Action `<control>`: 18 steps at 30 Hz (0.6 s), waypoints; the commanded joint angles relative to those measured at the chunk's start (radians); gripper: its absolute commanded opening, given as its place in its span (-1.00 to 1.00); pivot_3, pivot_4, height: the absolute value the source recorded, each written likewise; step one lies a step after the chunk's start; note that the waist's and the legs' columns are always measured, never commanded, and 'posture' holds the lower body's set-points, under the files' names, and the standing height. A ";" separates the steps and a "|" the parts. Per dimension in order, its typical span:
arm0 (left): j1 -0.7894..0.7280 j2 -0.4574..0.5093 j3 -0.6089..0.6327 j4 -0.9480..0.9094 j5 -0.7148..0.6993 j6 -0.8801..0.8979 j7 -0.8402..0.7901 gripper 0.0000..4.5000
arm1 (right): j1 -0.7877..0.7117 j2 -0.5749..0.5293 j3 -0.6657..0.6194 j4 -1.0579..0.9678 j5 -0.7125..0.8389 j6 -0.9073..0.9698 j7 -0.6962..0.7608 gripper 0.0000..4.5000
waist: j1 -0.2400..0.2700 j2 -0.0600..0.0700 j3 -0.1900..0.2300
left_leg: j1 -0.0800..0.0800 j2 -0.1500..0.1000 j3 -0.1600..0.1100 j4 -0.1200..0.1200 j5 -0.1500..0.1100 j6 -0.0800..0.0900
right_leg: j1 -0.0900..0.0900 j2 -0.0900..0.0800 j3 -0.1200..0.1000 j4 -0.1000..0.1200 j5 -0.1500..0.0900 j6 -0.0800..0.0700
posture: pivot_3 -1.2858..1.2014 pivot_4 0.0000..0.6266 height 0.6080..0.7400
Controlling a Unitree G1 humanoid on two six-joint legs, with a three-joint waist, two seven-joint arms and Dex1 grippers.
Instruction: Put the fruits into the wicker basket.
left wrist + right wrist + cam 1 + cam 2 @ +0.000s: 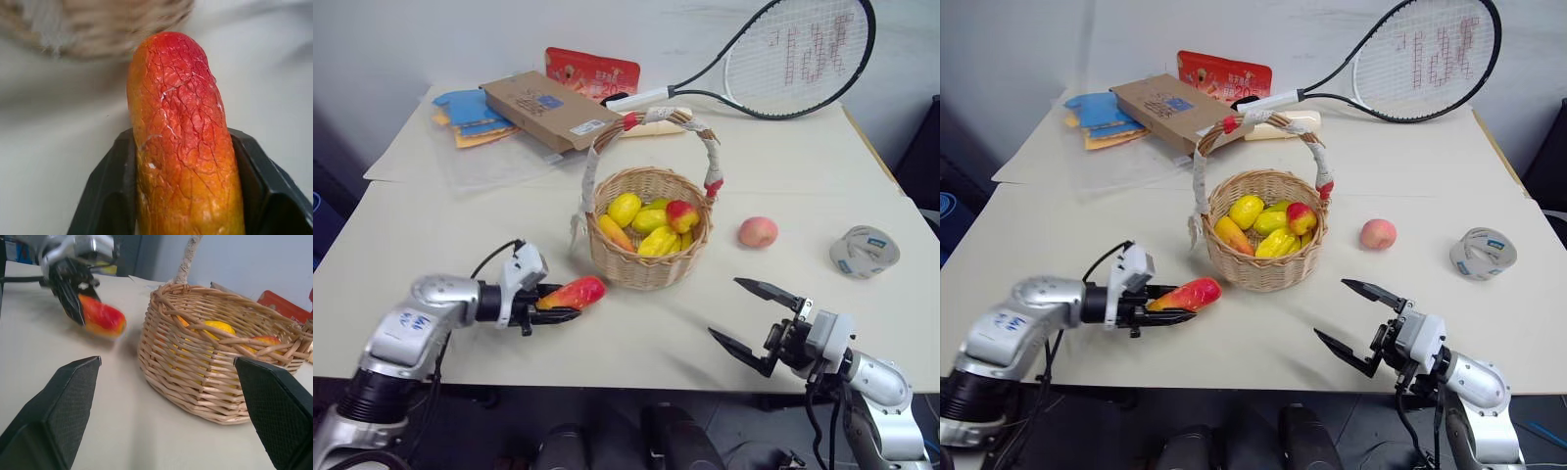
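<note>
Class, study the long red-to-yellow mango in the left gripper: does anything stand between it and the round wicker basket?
Nothing visible does. The left gripper is shut on the long red-to-yellow mango, and only bare table lies between it and the round wicker basket; the cloth-wrapped handle arches above the rim.

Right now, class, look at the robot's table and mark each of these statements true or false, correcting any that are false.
1. The left gripper is shut on the mango. True.
2. The peach lies inside the wicker basket. False: it lies on the table, to the basket's right.
3. The right gripper is open and holds nothing. True.
4. The tape roll sits between the basket and the peach. False: it sits beyond the peach, near the table's right edge.
5. The basket is empty. False: several fruits lie in it.
</note>
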 commanded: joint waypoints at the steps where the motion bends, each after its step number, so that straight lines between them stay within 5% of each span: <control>1: -0.092 -0.018 0.044 -0.120 -0.142 0.034 -0.055 -0.11 | 0.002 -0.003 -0.038 -0.028 0.022 -0.013 -0.020 1.00 | 0.002 0.000 0.000 | 0.000 -0.001 0.000 0.000 0.000 0.000 | 0.000 0.000 0.000 0.000 0.000 0.000 | 0.03 -0.52 1.00; 6: -0.288 -0.272 -0.018 -0.012 -0.048 -0.001 0.205 -0.11 | -0.003 0.004 -0.048 -0.023 0.020 -0.013 -0.047 1.00 | 0.007 0.000 0.000 | 0.001 -0.003 -0.002 0.003 0.000 0.002 | 0.004 0.000 0.002 -0.001 0.002 0.003 | 0.03 -0.52 1.00; 10: -0.346 -0.371 -0.121 0.136 0.126 -0.108 0.315 -0.11 | -0.012 0.017 -0.071 -0.011 0.015 0.002 -0.100 1.00 | -0.001 0.000 0.000 | 0.004 -0.006 -0.001 0.003 0.000 0.002 | 0.005 0.004 0.006 -0.002 0.002 0.004 | 0.03 -0.52 1.00; 18: -0.308 -0.394 -0.100 0.119 0.134 -0.234 0.268 0.95 | -0.076 0.008 -0.154 -0.041 0.072 0.173 -0.281 1.00 | -0.006 0.001 0.000 | 0.006 -0.003 -0.005 0.001 0.001 -0.007 | 0.004 0.008 0.013 -0.001 0.002 0.003 | 0.03 -0.52 1.00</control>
